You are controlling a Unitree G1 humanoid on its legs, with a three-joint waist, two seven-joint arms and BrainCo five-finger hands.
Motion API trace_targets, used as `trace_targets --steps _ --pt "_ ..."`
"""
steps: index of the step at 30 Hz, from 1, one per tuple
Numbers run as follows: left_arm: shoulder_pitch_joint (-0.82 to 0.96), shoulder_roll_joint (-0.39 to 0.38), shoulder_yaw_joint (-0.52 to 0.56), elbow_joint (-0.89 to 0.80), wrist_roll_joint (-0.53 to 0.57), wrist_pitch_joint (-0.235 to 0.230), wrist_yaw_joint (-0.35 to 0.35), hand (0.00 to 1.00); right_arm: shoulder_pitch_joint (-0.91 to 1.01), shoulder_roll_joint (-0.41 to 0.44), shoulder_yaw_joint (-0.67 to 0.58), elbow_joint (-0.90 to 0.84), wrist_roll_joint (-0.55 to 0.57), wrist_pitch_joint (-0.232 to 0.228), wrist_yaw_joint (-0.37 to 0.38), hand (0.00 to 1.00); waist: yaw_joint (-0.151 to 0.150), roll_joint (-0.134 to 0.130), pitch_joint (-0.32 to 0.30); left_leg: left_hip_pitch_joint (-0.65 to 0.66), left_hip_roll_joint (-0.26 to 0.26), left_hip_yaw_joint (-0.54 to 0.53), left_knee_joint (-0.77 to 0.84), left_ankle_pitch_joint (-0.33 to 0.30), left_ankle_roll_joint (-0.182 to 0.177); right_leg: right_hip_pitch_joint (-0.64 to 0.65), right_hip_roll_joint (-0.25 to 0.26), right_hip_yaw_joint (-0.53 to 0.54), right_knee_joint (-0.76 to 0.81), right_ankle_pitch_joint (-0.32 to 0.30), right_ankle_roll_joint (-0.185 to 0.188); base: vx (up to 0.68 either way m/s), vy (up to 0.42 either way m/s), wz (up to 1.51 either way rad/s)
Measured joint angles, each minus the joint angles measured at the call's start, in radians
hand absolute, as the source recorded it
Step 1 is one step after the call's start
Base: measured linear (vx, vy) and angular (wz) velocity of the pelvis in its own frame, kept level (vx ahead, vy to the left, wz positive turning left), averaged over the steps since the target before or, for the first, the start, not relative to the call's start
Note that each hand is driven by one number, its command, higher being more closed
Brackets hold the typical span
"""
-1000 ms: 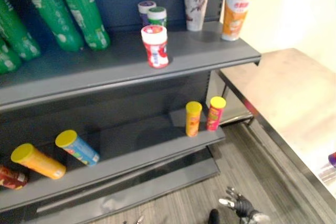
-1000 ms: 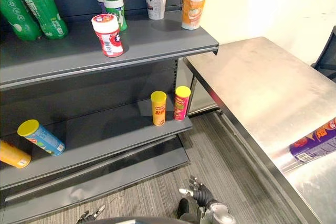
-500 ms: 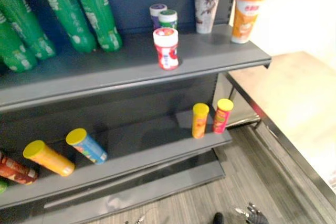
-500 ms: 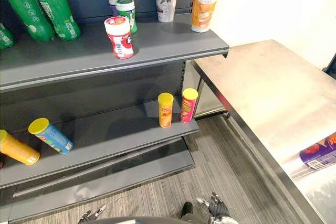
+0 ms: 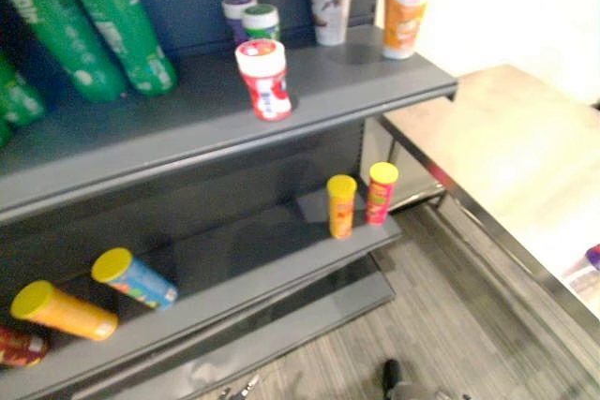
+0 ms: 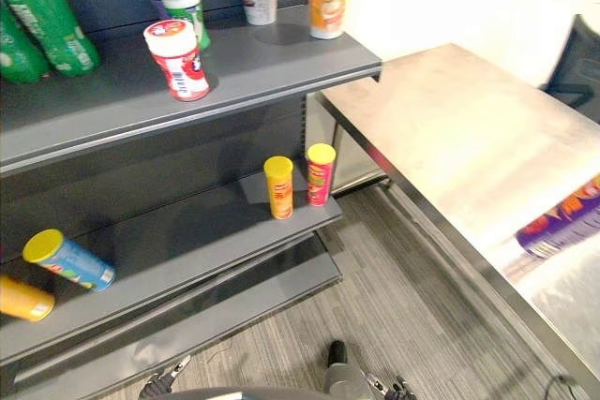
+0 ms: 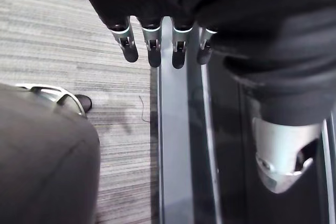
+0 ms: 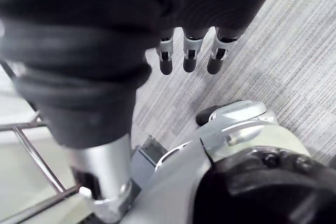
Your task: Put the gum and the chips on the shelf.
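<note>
A: Hands?
B: Left hand, right hand: low before the shelf, fingers straight, empty.
A: Gum, chips?
B: Gum on the shelf's upper board; chips can standing on the table beside it.

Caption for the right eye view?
Gum bottles on the upper shelf, two chip cans upright below, a purple can standing on the steel table.

Gum bottle, red-and-white, upright on upper shelf; chips can, purple, standing on steel table (both well apart from the fingers).
</note>
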Motion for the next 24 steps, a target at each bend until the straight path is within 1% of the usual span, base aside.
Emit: trace_targets --steps 1,2,3,4,5,6,7,8,9,10,11,12,13,14,15,16,17,18,19,22,24 --pt "0.004 -0.001 0.002 -0.007 0.012 0.001 0.002 0.0 -0.001 0.004 -0.011 -0.01 0.004 -0.004 -0.002 0.0 -0.001 0.012 0.001 0.002 0.008 0.047 -0.004 0.0 0.004 -0.018 -0.015 -0.103 0.038 -0.063 -0.005 -0.14 0.072 -1.28" --pt "0.023 -0.012 0.001 -0.027 0.012 0.001 0.008 0.0 -0.019 0.004 -0.021 -0.012 0.008 -0.008 -0.005 0.0 0.0 0.036 0.001 0.001 0.039 0.112 0.001 -0.002 0.006 -0.061 -0.045 -0.227 0.14 -0.103 -0.045 -0.07 0.074 -1.35" --pt "0.029 -0.009 0.005 -0.031 0.01 0.001 0.014 0.0 -0.026 0.006 -0.027 -0.011 0.007 -0.008 -0.005 0.0 0.0 0.032 0.003 0.0 0.056 0.148 0.008 -0.002 0.005 -0.085 -0.07 -0.295 0.263 -0.131 -0.087 -0.03 0.062 -1.25" --pt "0.028 -0.006 0.011 -0.032 0.007 0.001 0.02 0.0 -0.029 0.007 -0.029 -0.01 0.007 -0.01 -0.004 0.0 -0.005 0.023 0.005 0.003 0.067 0.175 0.024 -0.004 0.003 -0.08 -0.09 -0.35 0.366 -0.147 -0.11 0.08 0.0 -1.16" --pt "0.03 0.0 0.027 -0.039 0.006 0.0 0.03 0.0 -0.017 0.008 -0.028 -0.002 0.006 -0.02 -0.001 0.0 0.001 -0.003 0.005 0.02 0.055 0.211 0.042 -0.011 -0.007 -0.048 -0.103 -0.379 0.394 -0.133 -0.109 0.09 -0.021 -1.17" --pt "0.025 0.002 0.044 -0.036 0.004 0.001 0.032 0.0 -0.026 0.01 -0.024 -0.002 0.006 -0.026 -0.001 0.0 0.012 -0.011 0.007 0.025 0.057 0.24 0.051 -0.013 -0.005 -0.05 -0.079 -0.387 0.366 -0.133 -0.117 0.06 -0.06 -1.51" --pt "0.019 -0.004 0.047 -0.033 0.003 0.0 0.034 0.0 -0.037 0.003 -0.003 -0.004 0.006 -0.052 0.002 0.0 0.015 -0.01 0.01 0.025 0.057 0.258 0.051 -0.016 0.028 -0.041 -0.034 -0.377 0.276 -0.097 -0.141 -0.07 -0.028 -1.58" --pt "-0.01 -0.012 0.046 -0.034 0.0 -0.001 0.035 0.0 -0.072 -0.008 0.011 0.001 0.005 -0.066 0.005 0.0 0.016 -0.001 0.025 0.019 0.021 0.231 0.001 -0.024 0.054 -0.041 0.007 -0.33 0.177 -0.028 -0.147 -0.12 0.001 -1.5" --pt "-0.018 -0.017 0.047 -0.036 -0.01 -0.002 0.034 0.0 -0.093 -0.016 0.012 0.002 0.005 -0.069 0.006 0.0 0.022 0.016 0.03 0.015 0.016 0.226 -0.033 -0.013 0.066 -0.04 0.033 -0.307 0.129 -0.008 -0.145 -0.16 0.024 -1.23" --pt "-0.034 -0.026 0.057 -0.037 -0.015 -0.013 0.035 0.0 -0.119 -0.01 0.013 -0.002 0.005 -0.073 0.008 0.0 0.009 0.023 0.037 0.011 0.022 0.267 -0.032 0.003 0.018 -0.061 -0.006 -0.366 0.263 -0.124 -0.152 -0.1 -0.024 -0.81" --pt "-0.043 -0.028 0.056 -0.039 -0.016 -0.015 0.036 0.0 -0.11 0.003 0.011 -0.001 0.006 -0.073 0.009 0.0 0.012 0.015 0.035 0.022 0.02 0.288 -0.011 0.003 0.018 -0.044 -0.062 -0.409 0.399 -0.222 -0.142 -0.04 -0.062 -0.59" --pt "-0.04 -0.026 0.057 -0.042 -0.016 -0.015 0.037 0.0 -0.098 0.006 0.012 -0.001 0.005 -0.075 0.007 0.0 0.014 0.007 0.033 0.036 0.016 0.299 -0.003 0.003 0.018 -0.014 -0.073 -0.419 0.389 -0.229 -0.117 0.05 -0.094 -0.68" --pt "-0.035 -0.023 0.07 -0.043 -0.017 -0.013 0.039 0.0 -0.104 0.008 0.025 -0.005 -0.006 -0.077 0.008 0.0 0.025 -0.006 0.03 0.044 0.015 0.327 0.019 0.003 0.018 0.012 -0.039 -0.416 0.308 -0.227 -0.096 0.04 -0.102 -0.71" --pt "-0.03 -0.028 0.073 -0.043 -0.017 -0.013 0.04 0.0 -0.105 0.007 0.038 -0.007 -0.018 -0.081 0.008 0.0 0.025 -0.008 0.026 0.043 0.022 0.341 0.029 0.004 0.017 0.032 -0.016 -0.402 0.257 -0.217 -0.083 0.02 -0.126 -0.92" --pt "-0.027 -0.043 0.073 -0.042 -0.022 -0.011 0.041 0.0 -0.114 0.003 0.052 -0.013 -0.03 -0.087 0.009 0.0 0.022 0.007 0.03 0.042 0.042 0.355 0.052 0.005 0.016 0.055 0.028 -0.378 0.176 -0.177 -0.094 -0.07 -0.102 -0.73" --pt "-0.025 -0.047 0.072 -0.044 -0.023 -0.011 0.042 0.0 -0.121 0.001 0.051 -0.011 -0.031 -0.083 0.007 0.0 0.015 0.013 0.029 0.032 0.051 0.365 0.074 0.013 0.017 0.065 0.048 -0.359 0.124 -0.152 -0.099 -0.07 -0.067 -0.61" --pt "-0.026 -0.047 0.067 -0.045 -0.023 -0.011 0.042 0.0 -0.12 -0.001 0.052 -0.012 -0.031 -0.082 0.007 0.0 0.011 0.015 0.028 0.028 0.055 0.366 0.083 0.018 0.015 0.067 0.054 -0.354 0.105 -0.143 -0.103 -0.13 -0.058 -0.43" --pt "-0.031 -0.05 0.056 -0.047 -0.023 -0.011 0.042 0.0 -0.116 -0.005 0.052 -0.011 -0.033 -0.08 0.007 0.0 0.01 0.016 0.028 0.027 0.057 0.364 0.087 0.033 0.007 0.077 0.067 -0.341 0.066 -0.125 -0.105 -0.11 -0.059 -0.3" --pt "-0.032 -0.052 0.05 -0.052 -0.023 -0.011 0.041 0.0 -0.11 -0.006 0.052 -0.011 -0.033 -0.077 0.006 0.0 0.011 0.017 0.027 0.027 0.058 0.364 0.087 0.042 0.006 0.085 0.078 -0.335 0.033 -0.113 -0.109 -0.13 -0.07 -0.24" --pt "-0.038 -0.054 0.034 -0.054 -0.023 -0.013 0.041 0.0 -0.095 -0.006 0.051 -0.011 -0.033 -0.069 0.002 0.0 0.01 0.016 0.028 0.024 0.061 0.359 0.087 0.054 0.002 0.107 0.093 -0.334 -0.019 -0.091 -0.113 -0.11 -0.027 0.0" --pt "-0.04 -0.056 0.034 -0.054 -0.022 -0.013 0.04 0.0 -0.09 -0.006 0.05 -0.011 -0.031 -0.069 -0.004 0.0 0.009 0.015 0.028 0.023 0.062 0.357 0.088 0.055 0.002 0.109 0.096 -0.335 -0.027 -0.088 -0.113 -0.08 0.022 0.04"
